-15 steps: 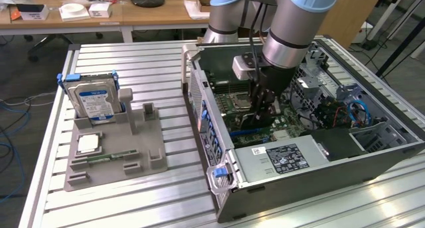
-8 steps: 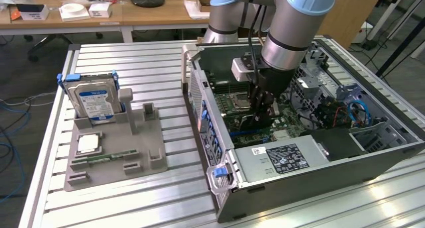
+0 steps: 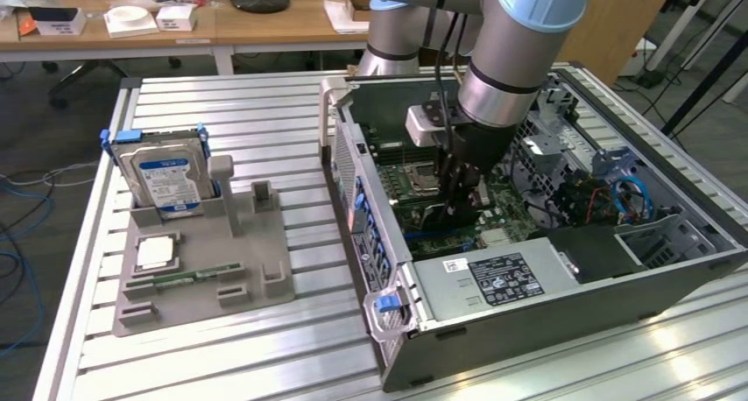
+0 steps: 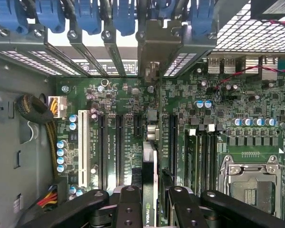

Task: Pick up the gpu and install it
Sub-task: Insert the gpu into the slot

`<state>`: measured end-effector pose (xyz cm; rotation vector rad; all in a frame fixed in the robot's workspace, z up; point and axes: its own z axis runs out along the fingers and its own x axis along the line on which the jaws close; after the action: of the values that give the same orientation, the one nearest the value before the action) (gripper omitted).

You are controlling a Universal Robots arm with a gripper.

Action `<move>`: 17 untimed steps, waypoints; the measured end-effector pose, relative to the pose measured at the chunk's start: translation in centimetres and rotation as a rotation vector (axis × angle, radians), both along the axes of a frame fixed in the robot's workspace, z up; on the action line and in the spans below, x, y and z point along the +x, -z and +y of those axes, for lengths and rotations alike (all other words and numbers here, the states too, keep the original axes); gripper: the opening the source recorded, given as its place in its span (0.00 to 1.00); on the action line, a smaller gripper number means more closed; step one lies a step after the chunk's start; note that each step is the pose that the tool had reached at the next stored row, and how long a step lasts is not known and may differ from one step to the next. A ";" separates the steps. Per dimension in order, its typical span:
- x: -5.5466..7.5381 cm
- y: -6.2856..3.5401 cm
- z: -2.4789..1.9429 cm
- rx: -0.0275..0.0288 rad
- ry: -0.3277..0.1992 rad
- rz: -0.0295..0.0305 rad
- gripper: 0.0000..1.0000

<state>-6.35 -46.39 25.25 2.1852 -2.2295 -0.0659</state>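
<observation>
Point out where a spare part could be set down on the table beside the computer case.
Bare slats of the table lie behind the hard drive, and more lie in front of the grey parts holder, toward the near edge. It is crowded inside the computer case, where the gripper holds the gpu over the motherboard.

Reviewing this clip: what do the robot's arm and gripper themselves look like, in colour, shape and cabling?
The arm is made of silver-grey tubular segments with pale blue joint caps and a black band near the wrist. A white box sits at the wrist, and a dark cable runs down alongside. The gripper is black; the wrist view shows its fingers as matte black links with round bolts.
</observation>
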 end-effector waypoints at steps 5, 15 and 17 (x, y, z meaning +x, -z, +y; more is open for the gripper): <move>0.0 -0.21 0.00 0.0014 0.000 0.0000 0.27; -0.2 -0.10 0.17 0.0036 0.000 -0.0084 0.27; -0.4 0.09 0.17 0.0035 0.000 -0.0138 0.27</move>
<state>-6.77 -46.22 25.16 2.1946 -2.2377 -0.0549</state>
